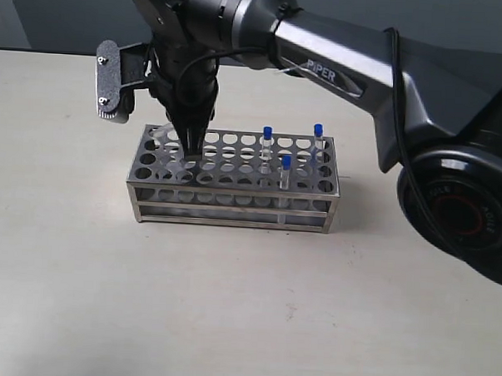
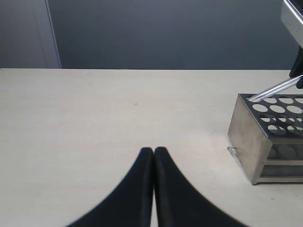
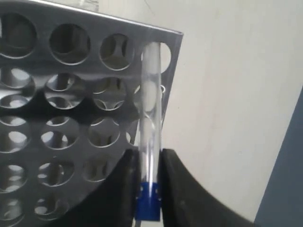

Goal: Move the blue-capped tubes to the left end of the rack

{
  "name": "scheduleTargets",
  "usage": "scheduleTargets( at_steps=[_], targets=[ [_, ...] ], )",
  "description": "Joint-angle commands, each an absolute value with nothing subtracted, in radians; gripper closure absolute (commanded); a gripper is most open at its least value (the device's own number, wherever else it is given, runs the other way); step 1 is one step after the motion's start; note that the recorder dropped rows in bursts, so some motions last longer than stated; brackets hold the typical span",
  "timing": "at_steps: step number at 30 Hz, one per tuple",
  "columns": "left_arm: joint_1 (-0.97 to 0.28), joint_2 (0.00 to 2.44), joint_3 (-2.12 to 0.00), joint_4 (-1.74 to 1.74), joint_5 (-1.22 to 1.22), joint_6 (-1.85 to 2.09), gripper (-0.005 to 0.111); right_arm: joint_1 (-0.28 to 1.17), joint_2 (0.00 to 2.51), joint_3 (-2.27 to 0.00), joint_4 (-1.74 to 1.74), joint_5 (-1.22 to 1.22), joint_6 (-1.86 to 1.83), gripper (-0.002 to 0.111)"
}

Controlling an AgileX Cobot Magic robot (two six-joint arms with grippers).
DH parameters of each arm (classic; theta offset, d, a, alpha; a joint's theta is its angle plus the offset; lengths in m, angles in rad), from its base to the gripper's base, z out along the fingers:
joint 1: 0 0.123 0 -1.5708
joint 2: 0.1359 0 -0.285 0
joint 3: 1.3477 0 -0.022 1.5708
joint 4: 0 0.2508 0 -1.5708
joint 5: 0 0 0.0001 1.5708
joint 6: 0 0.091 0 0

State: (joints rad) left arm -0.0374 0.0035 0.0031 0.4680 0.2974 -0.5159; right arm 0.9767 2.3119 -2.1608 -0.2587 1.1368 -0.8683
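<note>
The silvery rack (image 1: pixel 233 205) stands mid-table. My right gripper (image 1: pixel 191 149) has reached across to the rack's left end and is shut on a blue-capped tube (image 3: pixel 150 118), gripping it just above the blue cap (image 3: pixel 147 204). The tube is tilted, its lower end at a corner hole of the rack (image 3: pixel 40 64); the left wrist view shows that slanted tube (image 2: pixel 277 89) over the rack (image 2: pixel 248 137). Three more blue-capped tubes stand upright in the right part: (image 1: pixel 267 140), (image 1: pixel 317 138), (image 1: pixel 285 171). My left gripper (image 2: pixel 154 151) is shut and empty, low over bare table left of the rack.
The right arm's dark body (image 1: pixel 340 59) and its base (image 1: pixel 463 205) fill the upper right. A beige tabletop (image 1: pixel 229 304) surrounds the rack, with a grey wall (image 2: pixel 165 33) behind it.
</note>
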Motion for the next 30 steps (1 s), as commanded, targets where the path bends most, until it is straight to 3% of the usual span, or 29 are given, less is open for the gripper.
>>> scheduleTargets(
  at_steps=[1, 15, 30],
  targets=[
    [-0.044, 0.000, 0.000, 0.468, 0.291, -0.516, 0.106, 0.998, 2.314, -2.163, -0.225, 1.099, -0.925, 0.109],
    [-0.044, 0.000, 0.000, 0.468, 0.291, -0.516, 0.106, 1.019, 2.333, -2.163, -0.043, 1.008, -0.960, 0.109],
    [-0.044, 0.000, 0.000, 0.468, 0.291, -0.516, 0.106, 0.990, 2.389, -2.177, -0.085, 0.995, -0.583, 0.109]
  ],
)
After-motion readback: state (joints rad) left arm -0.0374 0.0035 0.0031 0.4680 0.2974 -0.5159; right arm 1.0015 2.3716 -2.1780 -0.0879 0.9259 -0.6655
